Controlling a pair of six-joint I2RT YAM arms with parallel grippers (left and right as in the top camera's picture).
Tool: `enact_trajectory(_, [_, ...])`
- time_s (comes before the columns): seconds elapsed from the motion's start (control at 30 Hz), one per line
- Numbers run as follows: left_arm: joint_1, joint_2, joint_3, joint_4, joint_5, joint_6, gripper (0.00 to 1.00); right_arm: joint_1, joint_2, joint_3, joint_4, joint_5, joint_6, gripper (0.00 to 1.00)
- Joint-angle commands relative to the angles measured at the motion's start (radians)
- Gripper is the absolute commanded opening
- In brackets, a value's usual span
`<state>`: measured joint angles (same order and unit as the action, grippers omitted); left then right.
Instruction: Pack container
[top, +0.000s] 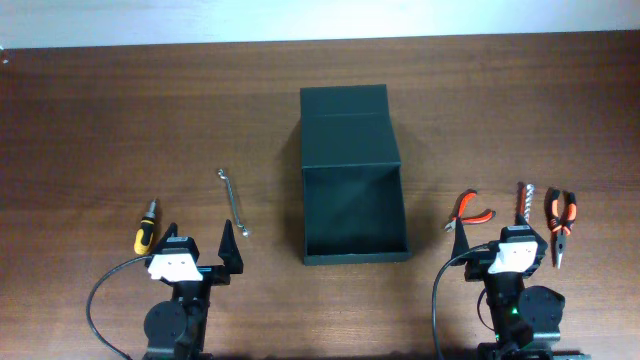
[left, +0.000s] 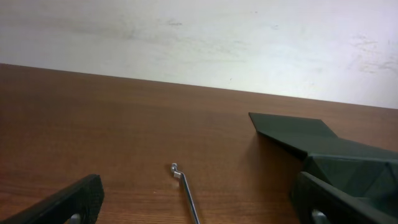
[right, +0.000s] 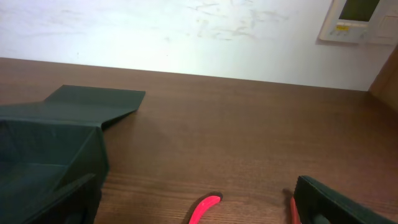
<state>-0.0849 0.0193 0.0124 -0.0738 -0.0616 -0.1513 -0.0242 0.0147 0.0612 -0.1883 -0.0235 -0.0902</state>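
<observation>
The container (top: 354, 215) is a dark green-black box standing open in the middle of the table, with its lid (top: 345, 120) folded back behind it. My left gripper (top: 198, 242) is open near the front edge. In the left wrist view a thin silver wrench (left: 185, 191) lies on the wood between the open fingers (left: 69, 204), and the container (left: 339, 158) is to the right. My right gripper (top: 515, 236) is open on the box's right. The right wrist view shows a red plier handle (right: 205, 207) between its fingers (right: 339, 202), with the container (right: 50, 143) at the left.
A silver wrench (top: 233, 202) and a yellow-and-black screwdriver (top: 146, 228) lie left of the box. On the right lie red pliers (top: 470, 210), a corkscrew-like tool (top: 525, 203) and orange pliers (top: 560, 215). Cables loop beside both arm bases.
</observation>
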Motion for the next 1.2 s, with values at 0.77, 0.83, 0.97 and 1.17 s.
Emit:
enact_trajectory(0.77, [-0.004, -0.013, -0.003, -0.002, -0.014, -0.008, 0.99, 0.006, -0.011, -0.006, -0.006, -0.002, -0.006, 0.99])
enact_trajectory(0.83, [-0.004, -0.013, -0.003, -0.002, -0.014, -0.008, 0.99, 0.006, -0.011, -0.006, -0.006, -0.002, -0.006, 0.99])
enact_trajectory(0.97, [-0.004, -0.013, -0.003, -0.002, -0.014, -0.008, 0.99, 0.006, -0.011, -0.006, -0.006, -0.002, -0.006, 0.99])
enact_trajectory(1.17, [-0.004, -0.013, -0.003, 0.011, -0.013, -0.052, 0.99, 0.006, -0.011, -0.005, -0.006, -0.001, 0.108, 0.99])
